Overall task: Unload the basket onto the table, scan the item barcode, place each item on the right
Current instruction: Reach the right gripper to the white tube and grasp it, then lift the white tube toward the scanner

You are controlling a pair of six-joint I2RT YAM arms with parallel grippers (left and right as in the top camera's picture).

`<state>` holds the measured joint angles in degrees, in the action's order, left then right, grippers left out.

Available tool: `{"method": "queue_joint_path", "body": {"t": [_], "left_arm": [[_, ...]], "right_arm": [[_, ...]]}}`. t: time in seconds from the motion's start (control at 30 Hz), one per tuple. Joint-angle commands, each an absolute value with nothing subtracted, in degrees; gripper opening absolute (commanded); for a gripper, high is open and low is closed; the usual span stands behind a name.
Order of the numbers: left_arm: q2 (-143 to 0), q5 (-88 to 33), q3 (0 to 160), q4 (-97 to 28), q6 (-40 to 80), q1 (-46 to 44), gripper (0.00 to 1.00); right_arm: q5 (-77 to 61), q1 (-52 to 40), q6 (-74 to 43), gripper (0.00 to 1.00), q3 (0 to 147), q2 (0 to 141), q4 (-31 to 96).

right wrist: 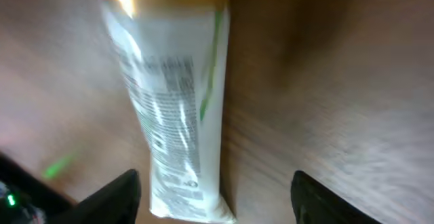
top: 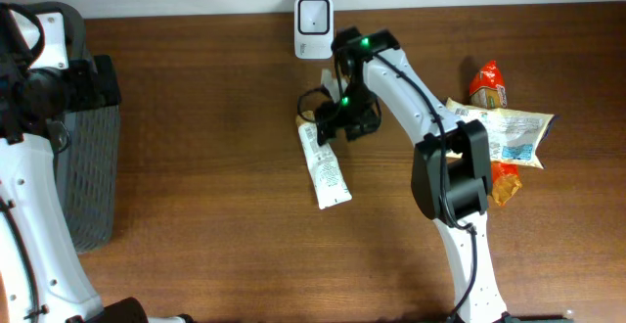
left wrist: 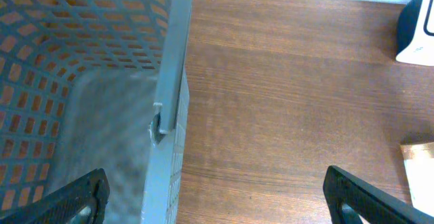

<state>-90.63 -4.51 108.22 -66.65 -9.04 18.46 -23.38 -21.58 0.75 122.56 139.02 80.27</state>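
Two sets of jaws stand apart: the right gripper point(right wrist: 215, 200) hangs just over the white tube point(top: 323, 171), which lies flat on the table point(top: 196, 117) below the scanner point(top: 314, 27), untouched, while the left gripper point(left wrist: 217, 200) gapes wide by the grey basket point(left wrist: 169, 81).

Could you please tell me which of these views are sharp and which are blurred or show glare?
Right wrist: motion-blurred, the white tube smeared, glare on its gold end, a green streak lower left; overhead: sharp and evenly lit; left wrist: wood grain crisp, the basket wall slightly soft.
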Motion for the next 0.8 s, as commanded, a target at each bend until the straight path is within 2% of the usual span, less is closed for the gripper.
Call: {"method": "queue_joint_path", "body": {"t": [0.0,0.1,0.2,0.23,0.33,0.37,0.47,0.57,0.7,0.77], "left_arm": [[-90.19,-5.1,108.64,-66.7,-9.78,18.65,0.99],[-90.19,-5.08,108.64,-66.7,-9.78,18.65,0.99],[-90.19,-5.1,108.64,-66.7,-9.78,18.65,0.99],[-90.19,-5.1,108.64,-66.7,-9.78,18.65,0.99],[-90.19,-5.1,108.64,-66.7,-9.78,18.65,0.99],[-90.19,-5.1,108.64,-66.7,-9.78,18.65,0.99],[-90.19,-5.1,108.64,-66.7,-9.78,18.65,0.99],[-90.19,-5.1,108.64,-66.7,-9.78,18.65,0.99],[-90.19,-5.1,108.64,-66.7,-9.78,18.65,0.99],[-90.19,-5.1,108.64,-66.7,-9.78,18.65,0.99]], "right_arm": [[-29.95,-21.61,9.23,0.61,117.47,137.21,79.53],[-32.25,-20.82,10.85,0.46,117.14,137.21,79.53],[-34.44,-20.97,13.06,0.46,113.12,137.21,76.93],[-36.16,-20.97,13.06,0.43,110.34,137.21,74.61],[-40.32,-20.99,11.51,0.11,102.91,137.21,66.72],[-40.51,-20.97,11.53,0.07,102.06,137.21,65.89],[-40.49,-20.91,11.53,0.04,104.75,136.62,66.87],[-37.5,-21.15,10.85,0.04,113.54,134.63,71.29],[-57.23,-19.68,14.81,0.04,115.11,132.27,71.13],[-60.03,-16.32,14.79,0.04,115.11,126.52,72.2]]}}
